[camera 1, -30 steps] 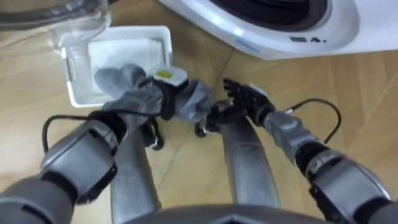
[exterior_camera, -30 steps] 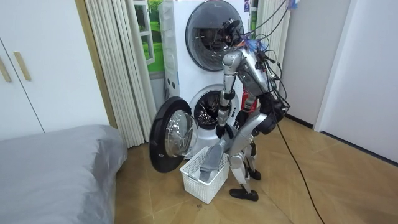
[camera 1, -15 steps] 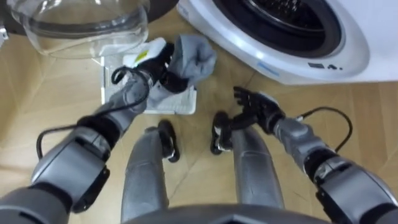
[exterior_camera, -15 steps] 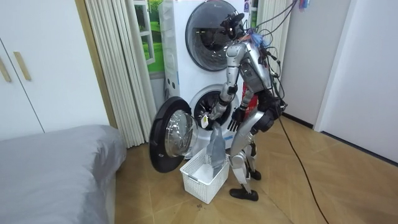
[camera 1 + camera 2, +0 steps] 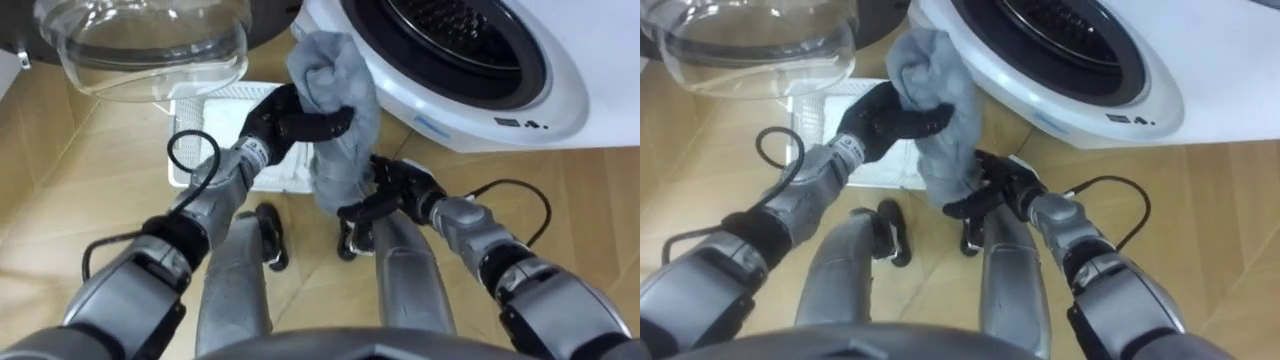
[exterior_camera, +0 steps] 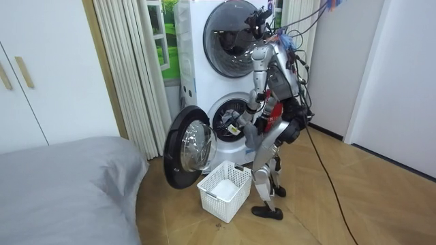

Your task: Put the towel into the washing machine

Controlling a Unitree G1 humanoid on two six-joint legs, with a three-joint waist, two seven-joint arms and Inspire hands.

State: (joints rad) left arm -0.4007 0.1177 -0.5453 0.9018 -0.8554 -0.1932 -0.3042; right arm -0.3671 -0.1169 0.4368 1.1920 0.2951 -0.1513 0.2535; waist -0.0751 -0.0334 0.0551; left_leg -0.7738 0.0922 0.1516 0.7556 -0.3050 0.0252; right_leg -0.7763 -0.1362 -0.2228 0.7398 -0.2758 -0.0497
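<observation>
**Washing machine** [image 5: 470, 90]. White front-loader of smooth enamel with a round port and a perforated metal drum. It lies above and to the right of the left hand, with the port rim just beyond the towel.

**Door** [image 5: 150, 45]. A clear, glossy glass bowl in a dark ring, swung open, above and to the left of the left hand.

**Basket** [image 5: 225, 100]. White plastic, rectangular, with slatted walls, on the wood floor below and behind the left hand. The room view shows nothing grey left in it.

**Towel** [image 5: 335, 110]. Grey, soft and nappy. It is bunched at the top and hangs as a limp column. A second ago it was low over the basket. It is now lifted clear and held at port height, so the pick-up looks complete and feeding it into the drum remains.

**Left hand** [image 5: 285, 120]. Dark, with fingers curled round the towel's upper bunch.

**Right hand** [image 5: 400, 195]. Fingers loosely spread and gripping nothing, lying at the towel's hanging end. It has closed in from further right.
</observation>
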